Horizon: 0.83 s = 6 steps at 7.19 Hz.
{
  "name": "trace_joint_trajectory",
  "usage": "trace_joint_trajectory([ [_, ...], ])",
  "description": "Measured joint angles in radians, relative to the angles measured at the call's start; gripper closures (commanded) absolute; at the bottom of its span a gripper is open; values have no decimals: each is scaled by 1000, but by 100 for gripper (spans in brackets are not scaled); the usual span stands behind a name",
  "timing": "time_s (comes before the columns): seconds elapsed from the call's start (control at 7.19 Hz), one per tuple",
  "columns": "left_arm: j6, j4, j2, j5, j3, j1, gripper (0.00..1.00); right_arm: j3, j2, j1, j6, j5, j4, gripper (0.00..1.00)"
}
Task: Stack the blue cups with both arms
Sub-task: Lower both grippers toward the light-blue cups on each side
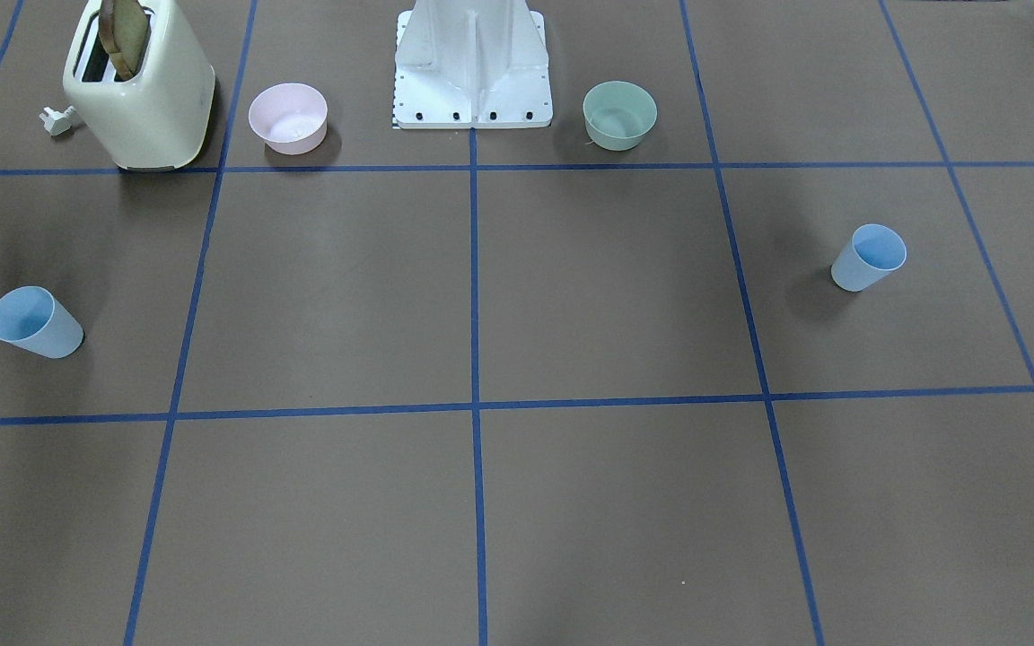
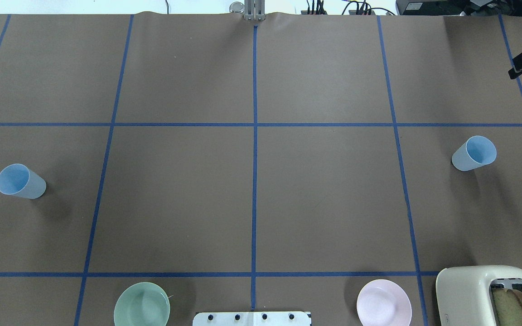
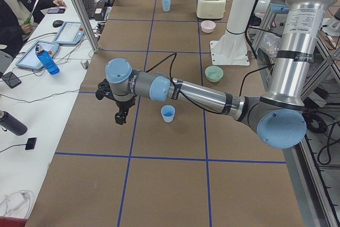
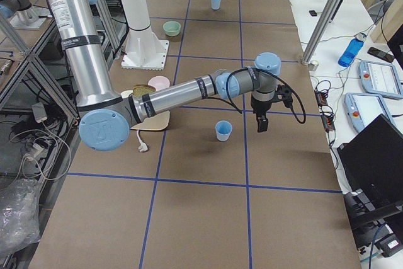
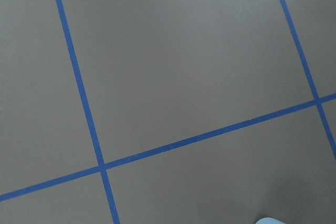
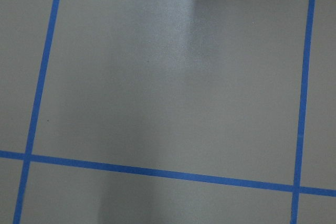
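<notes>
Left blue cup (image 2: 18, 182) and right blue cup (image 2: 474, 154) flank base column (image 1: 472, 54), 1 per arm; left gripper (image 3: 121, 116), right gripper (image 4: 261, 123): my jaws wide open.

Overhead and front-facing cameras: opposite long edges of the brown paper-covered tabletop (image 2: 324, 194), steeply downward, sharing two pale-blue tapered plastic cups (image 2: 20, 182). Side cameras: opposite short ends, farther off, looking lengthwise. Wrist cameras: close above bare blue-taped squares (image 5: 194, 66).
</notes>
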Motion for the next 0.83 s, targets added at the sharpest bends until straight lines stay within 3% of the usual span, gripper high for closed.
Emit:
trace_joint_trajectory([
  [0.56, -91, -33, 4, 2, -10, 20, 2, -1, -7, -3, 40, 4, 1, 0],
  [0.83, -315, -220, 49, 27, -18, 115, 2, 68, -101, -29, 128, 6, 52, 0],
])
